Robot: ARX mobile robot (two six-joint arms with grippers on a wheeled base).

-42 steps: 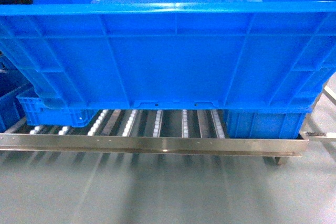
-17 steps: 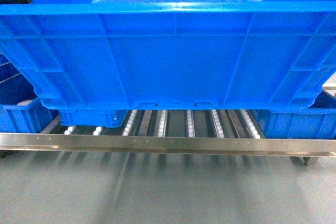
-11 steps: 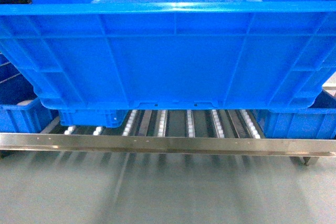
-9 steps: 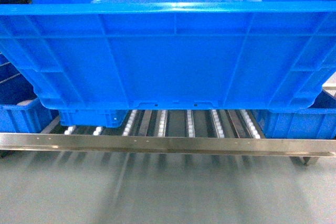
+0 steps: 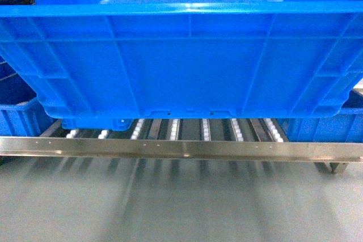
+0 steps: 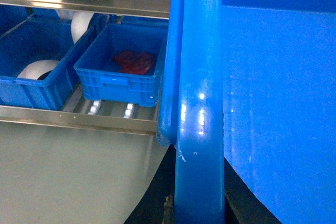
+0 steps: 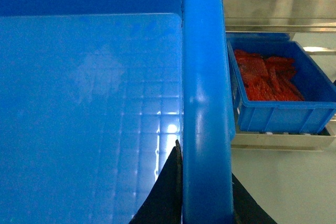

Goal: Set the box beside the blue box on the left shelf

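A: What had changed since the earlier look?

B: The shelf (image 5: 181, 149) sat higher and closer in the head view, and the small blue boxes had slid a little farther apart. The robot looked to have rolled nearer.

A: Where was the box?

B: The box (image 5: 181, 66) hung in front of the rail, its long side running left to right, its bottom a little above the rollers (image 5: 204, 129). The bare rollers lay straight ahead, between the small box on the left (image 6: 122, 72) and the red-filled one on the right (image 7: 281, 90).

A: And the grippers?

B: Each clamped a short end's rim: left gripper (image 6: 197, 208), right gripper (image 7: 205, 203). Dark fingers flanked the rim on both sides, closed on it. Neither arm was nearer.
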